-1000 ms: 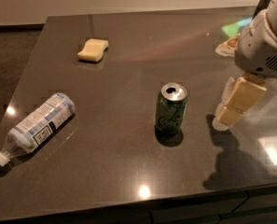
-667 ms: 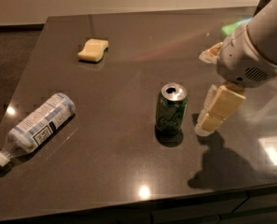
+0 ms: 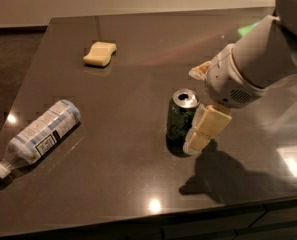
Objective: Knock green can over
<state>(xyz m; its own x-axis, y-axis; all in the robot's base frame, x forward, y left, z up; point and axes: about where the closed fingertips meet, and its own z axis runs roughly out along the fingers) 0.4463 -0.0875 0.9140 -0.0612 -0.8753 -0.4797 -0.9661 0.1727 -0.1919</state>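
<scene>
The green can (image 3: 181, 117) stands upright near the middle of the dark table (image 3: 138, 49), its silver top with the pull-tab opening facing up. My gripper (image 3: 202, 131) comes in from the right on a white arm (image 3: 258, 64). Its pale fingers (image 3: 208, 125) point down and left, right against the can's right side, well above the table.
A clear plastic bottle (image 3: 37, 134) with a blue-white label lies on its side at the left. A yellow sponge (image 3: 100, 53) lies at the back left. The table's front edge runs along the bottom.
My gripper has moved left toward the can, from well to its right to right beside it. The can still stands upright in the same spot.
</scene>
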